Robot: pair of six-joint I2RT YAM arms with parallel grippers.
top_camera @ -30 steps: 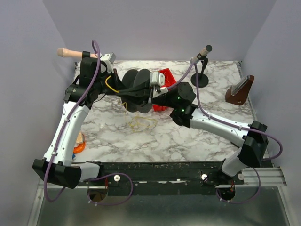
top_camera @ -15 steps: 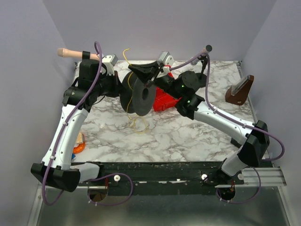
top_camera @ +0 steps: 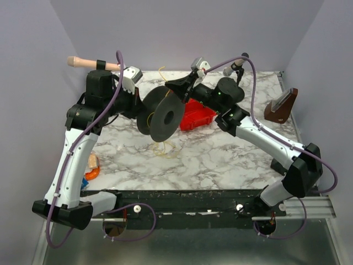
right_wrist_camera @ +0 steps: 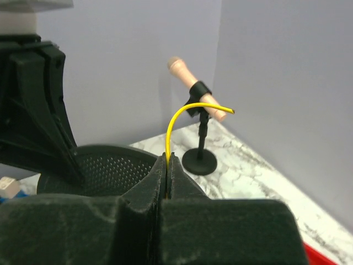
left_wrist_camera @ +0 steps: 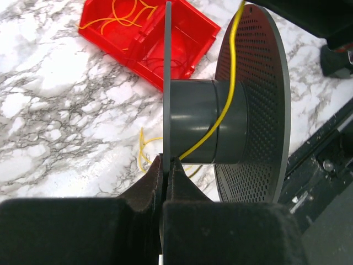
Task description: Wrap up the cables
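A black spool (top_camera: 162,113) hangs in the air above the marble table. My left gripper (top_camera: 140,105) is shut on its thin solid flange (left_wrist_camera: 167,83), the jaws (left_wrist_camera: 167,160) pinching the disc's edge. A yellow cable (left_wrist_camera: 223,113) crosses the grey hub (left_wrist_camera: 201,121) beside the perforated flange (left_wrist_camera: 253,99). My right gripper (top_camera: 172,84) sits just above and behind the spool, shut on that cable (right_wrist_camera: 176,118), whose free end curls up past the fingertips (right_wrist_camera: 167,160). The cable's slack lies in loops on the table (top_camera: 164,148) below the spool. More cables (left_wrist_camera: 118,14) lie in the red bin (top_camera: 199,115).
A small microphone stand (top_camera: 237,83) stands at the back right, and a brown wedge-shaped object (top_camera: 281,106) near the right edge. A wooden-tipped rod (top_camera: 83,62) sticks out at the back left. An orange item (top_camera: 92,168) lies by the left arm.
The spool has turned so its flange faces the top camera more. My right gripper carried the cable back and to the right, and a little lower. The loose loops on the table have shrunk.
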